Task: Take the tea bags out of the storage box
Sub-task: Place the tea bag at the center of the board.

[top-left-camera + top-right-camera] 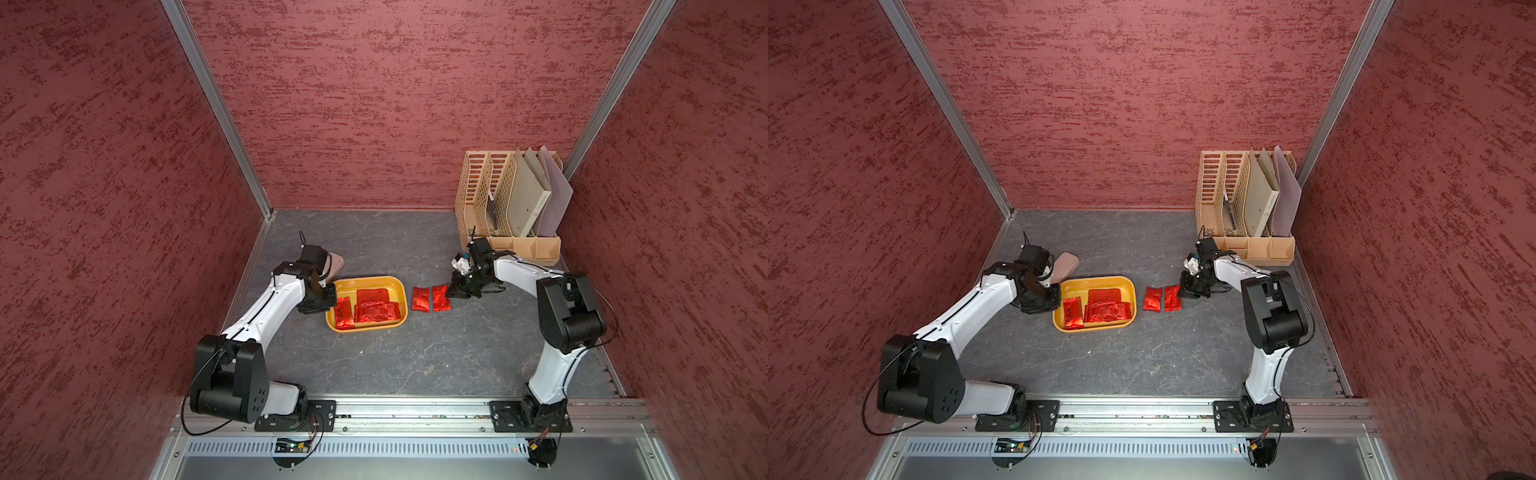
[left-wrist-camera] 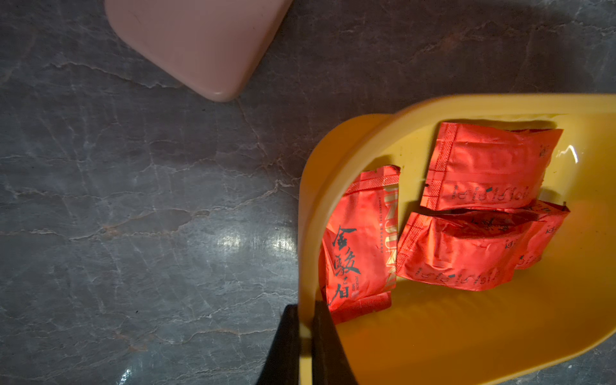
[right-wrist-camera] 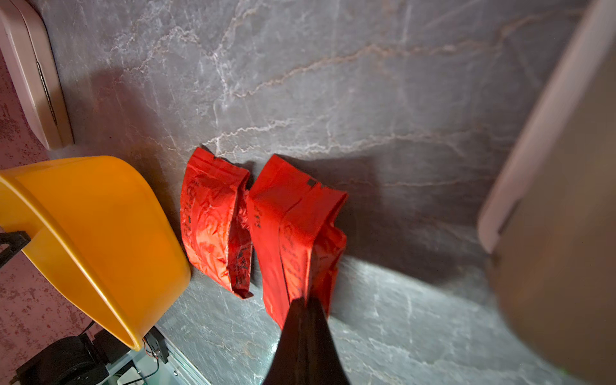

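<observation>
Tabletop: grey veined tabletop (image 1: 415, 361) fills the lower middle of both top views, walled in by red textured panels.
File organiser: beige perforated file organiser (image 1: 478, 195) stands at the right of centre, against the back corner, and plays no part in the job.
Storage box: mustard-yellow storage box (image 1: 349, 286) lies just left of centre, its low walls up and its mouth open.
Pink slab: a flat pink slab (image 1: 336, 262) lies on the table just above and left of the box, apart from it.
Tea bags: four red foil tea bags (image 1: 372, 296) appear to be in the box, two of them overlapping. Two more lie side by side on the table, just right of it (image 1: 420, 298).
Left gripper: the left gripper (image 2: 306, 310) is pressed together on the box's left wall, one jaw inside and one outside, steadying it.
Right gripper: the right gripper (image 3: 304, 301) is pinched on the near edge of the outer tea bag (image 3: 293, 233), which lies against the table.
Handling: likely feather-light, crinkly and slick. The foil should buckle rather than resist, so a flat sealed end seam looks the safest hold, and the overlapped pair may lift together.
</observation>
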